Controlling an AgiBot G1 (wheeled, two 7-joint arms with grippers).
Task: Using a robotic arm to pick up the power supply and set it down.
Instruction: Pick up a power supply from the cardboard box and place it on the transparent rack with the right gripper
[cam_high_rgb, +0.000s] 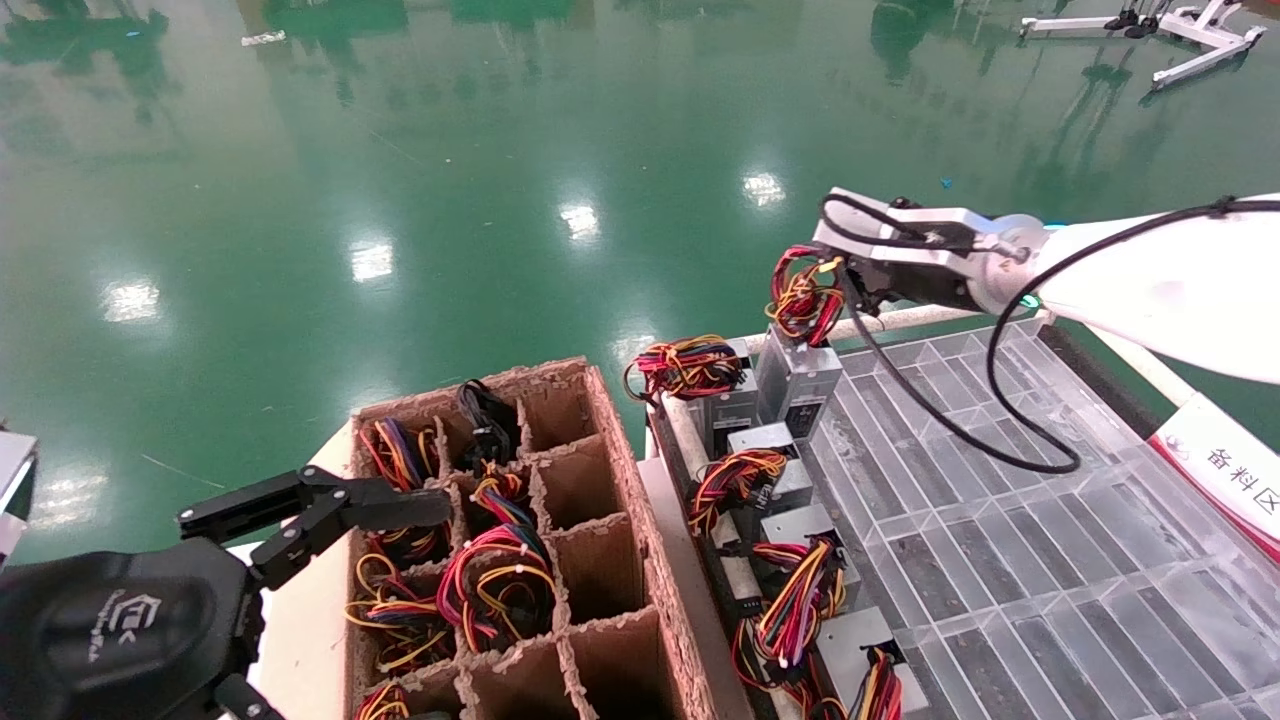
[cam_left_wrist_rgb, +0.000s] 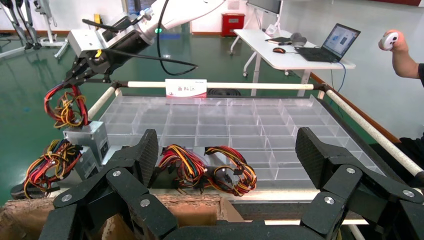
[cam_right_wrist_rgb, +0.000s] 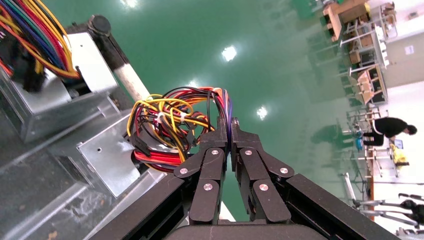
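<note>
The robotic arm on my right reaches across to the far left corner of the clear compartment tray (cam_high_rgb: 1000, 560). My right gripper (cam_high_rgb: 848, 278) (cam_right_wrist_rgb: 230, 126) is shut on the wire loop (cam_high_rgb: 805, 295) (cam_right_wrist_rgb: 170, 117) of the power supply (cam_high_rgb: 797, 375) (cam_right_wrist_rgb: 107, 160). The grey box hangs on end from those wires, beside another unit (cam_high_rgb: 720, 400). From the left wrist view the same box (cam_left_wrist_rgb: 87, 140) shows under the right gripper (cam_left_wrist_rgb: 82, 70). Whether its lower end touches the tray I cannot tell. My left gripper (cam_high_rgb: 330, 510) (cam_left_wrist_rgb: 227, 150) hovers open and empty over the cardboard box.
A cardboard divider box (cam_high_rgb: 610, 520) holds several wire bundles at lower left. More power supplies (cam_high_rgb: 800, 570) line the tray's left edge. A white rail (cam_high_rgb: 900, 318) borders the tray's far side, and a sign (cam_high_rgb: 1220, 470) lies on the right.
</note>
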